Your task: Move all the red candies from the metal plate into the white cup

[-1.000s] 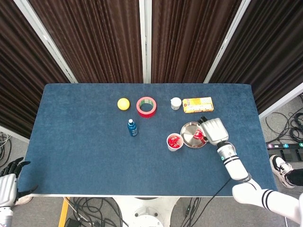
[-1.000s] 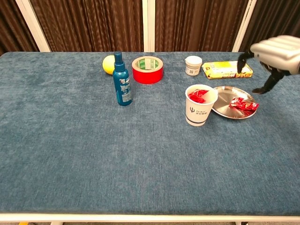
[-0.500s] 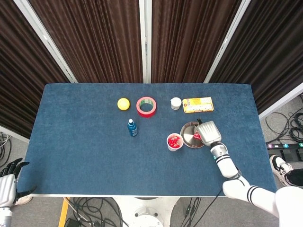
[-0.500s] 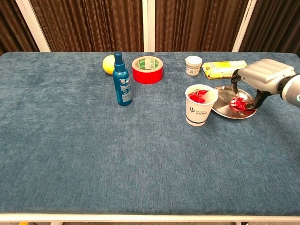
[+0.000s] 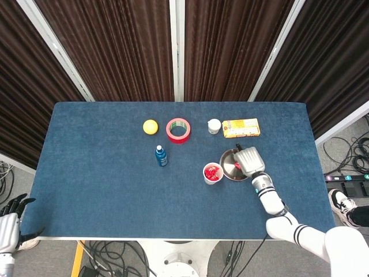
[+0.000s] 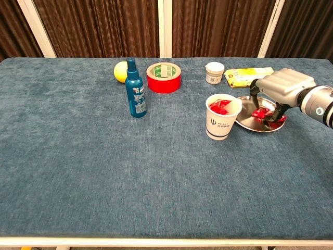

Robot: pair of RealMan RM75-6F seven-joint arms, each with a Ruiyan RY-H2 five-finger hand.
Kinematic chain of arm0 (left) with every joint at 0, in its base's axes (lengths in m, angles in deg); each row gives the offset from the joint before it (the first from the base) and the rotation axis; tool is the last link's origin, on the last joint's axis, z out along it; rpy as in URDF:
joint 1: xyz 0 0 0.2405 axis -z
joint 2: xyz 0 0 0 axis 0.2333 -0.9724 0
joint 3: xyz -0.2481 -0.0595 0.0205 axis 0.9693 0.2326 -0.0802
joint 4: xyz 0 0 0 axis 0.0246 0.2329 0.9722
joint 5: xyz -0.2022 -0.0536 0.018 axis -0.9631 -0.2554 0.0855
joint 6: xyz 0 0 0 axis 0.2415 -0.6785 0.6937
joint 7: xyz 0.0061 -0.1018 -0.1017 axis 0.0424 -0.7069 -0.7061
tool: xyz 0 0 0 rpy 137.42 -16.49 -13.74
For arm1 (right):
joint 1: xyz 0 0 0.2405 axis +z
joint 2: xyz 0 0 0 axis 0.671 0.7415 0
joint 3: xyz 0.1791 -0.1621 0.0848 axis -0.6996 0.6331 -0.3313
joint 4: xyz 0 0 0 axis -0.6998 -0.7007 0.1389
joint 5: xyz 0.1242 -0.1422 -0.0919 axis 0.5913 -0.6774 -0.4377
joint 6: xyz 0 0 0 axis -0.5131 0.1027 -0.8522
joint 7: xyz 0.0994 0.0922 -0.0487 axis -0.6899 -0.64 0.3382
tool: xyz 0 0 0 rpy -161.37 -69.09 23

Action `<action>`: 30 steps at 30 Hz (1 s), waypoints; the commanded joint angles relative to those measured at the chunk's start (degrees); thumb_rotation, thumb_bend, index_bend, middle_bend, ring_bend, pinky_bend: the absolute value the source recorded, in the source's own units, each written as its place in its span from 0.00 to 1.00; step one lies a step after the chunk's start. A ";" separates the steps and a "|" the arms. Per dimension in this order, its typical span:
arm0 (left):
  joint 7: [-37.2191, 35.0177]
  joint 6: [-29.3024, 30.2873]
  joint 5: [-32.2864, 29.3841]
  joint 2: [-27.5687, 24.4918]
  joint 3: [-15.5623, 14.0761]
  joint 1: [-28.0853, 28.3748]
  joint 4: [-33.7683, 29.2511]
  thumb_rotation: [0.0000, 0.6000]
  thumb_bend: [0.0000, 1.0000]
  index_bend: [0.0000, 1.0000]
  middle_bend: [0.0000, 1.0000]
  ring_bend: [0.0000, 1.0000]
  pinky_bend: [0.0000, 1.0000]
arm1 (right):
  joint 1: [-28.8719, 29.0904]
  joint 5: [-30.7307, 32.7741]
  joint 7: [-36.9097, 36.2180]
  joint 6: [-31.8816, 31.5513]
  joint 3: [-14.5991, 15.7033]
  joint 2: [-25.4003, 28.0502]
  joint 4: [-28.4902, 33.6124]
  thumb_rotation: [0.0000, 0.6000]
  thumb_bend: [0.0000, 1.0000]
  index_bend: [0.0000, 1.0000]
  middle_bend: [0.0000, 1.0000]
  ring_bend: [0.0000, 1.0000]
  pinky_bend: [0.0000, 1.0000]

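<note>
The metal plate point(image 6: 245, 120) lies right of the white cup point(image 6: 222, 123), which holds several red candies point(image 6: 221, 107). My right hand point(image 6: 281, 87) is down over the plate, its fingers curled round the red candies point(image 6: 260, 112) lying there and pinching them from both sides. The head view shows the same hand point(image 5: 248, 159) covering the right half of the plate point(image 5: 229, 161), with the cup point(image 5: 212, 173) just to its left. My left hand point(image 5: 8, 224) hangs off the table's near left corner, fingers apart and holding nothing.
Behind the cup stand a small white jar point(image 6: 214, 72) and a flat yellow box point(image 6: 252, 76). Further left are a red tape roll point(image 6: 164, 77), a yellow ball point(image 6: 119, 71) and a blue bottle point(image 6: 135, 89).
My right hand came down from above and right of the plate onto it, and its fingers drew in around the red candies. The left hand stayed put.
</note>
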State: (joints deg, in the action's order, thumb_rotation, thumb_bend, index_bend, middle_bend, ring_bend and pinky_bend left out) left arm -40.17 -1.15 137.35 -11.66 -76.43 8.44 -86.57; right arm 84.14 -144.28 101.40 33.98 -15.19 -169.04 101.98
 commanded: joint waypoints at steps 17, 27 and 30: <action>0.37 0.62 0.59 -0.34 0.03 -0.06 -0.61 1.00 0.05 0.30 0.22 0.14 0.19 | -3.30 -10.32 -7.69 -12.73 -2.95 16.08 29.46 1.00 0.33 0.66 0.23 0.71 1.00; 0.11 0.74 0.45 -0.41 -0.06 -0.31 -0.53 1.00 0.05 0.30 0.22 0.14 0.19 | -0.70 -9.96 -5.74 -7.51 -1.72 15.43 33.52 1.00 0.33 0.63 0.23 0.71 1.00; -0.10 0.71 0.38 -0.34 0.00 -0.31 -0.32 1.00 0.04 0.30 0.22 0.14 0.19 | -0.07 -8.89 -4.75 -6.16 -1.37 14.25 32.28 1.00 0.33 0.59 0.22 0.71 1.00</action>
State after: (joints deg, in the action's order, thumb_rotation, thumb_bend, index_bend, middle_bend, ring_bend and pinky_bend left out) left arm -40.26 -0.44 137.74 -12.00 -76.44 8.12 -86.88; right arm 83.74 -153.50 96.25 27.38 -16.75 -154.37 134.68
